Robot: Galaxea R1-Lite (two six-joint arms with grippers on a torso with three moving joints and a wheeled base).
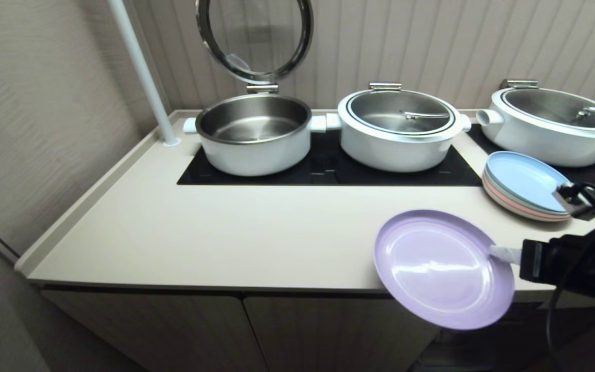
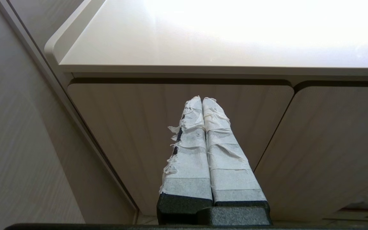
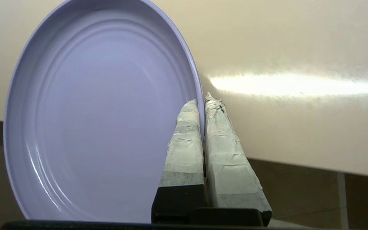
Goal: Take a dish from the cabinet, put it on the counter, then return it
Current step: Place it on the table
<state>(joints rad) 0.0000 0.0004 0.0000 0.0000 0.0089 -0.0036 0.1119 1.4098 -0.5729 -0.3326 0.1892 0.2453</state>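
The lavender dish (image 1: pixel 442 268) hangs over the front edge of the cream counter (image 1: pixel 235 232), tilted, with its far part above the countertop. My right gripper (image 1: pixel 499 253) comes in from the right and is shut on the dish's rim. In the right wrist view the dish (image 3: pixel 101 115) fills the frame beside my right gripper (image 3: pixel 203 103), its taped fingers (image 3: pixel 187 137) pinching the rim. The cabinet (image 1: pixel 297 330) doors below the counter stand closed. My left gripper (image 2: pixel 202 100) is shut on nothing, parked low before a ribbed cabinet (image 2: pixel 139 127) door.
A stack of light-blue and pink plates (image 1: pixel 527 186) lies on the counter just behind my right arm. Three white pots (image 1: pixel 253 134) (image 1: pixel 398 129) (image 1: pixel 553 124) sit on the black cooktop (image 1: pixel 328 170), the left one with its lid raised. A white pole (image 1: pixel 142 72) rises at the back left.
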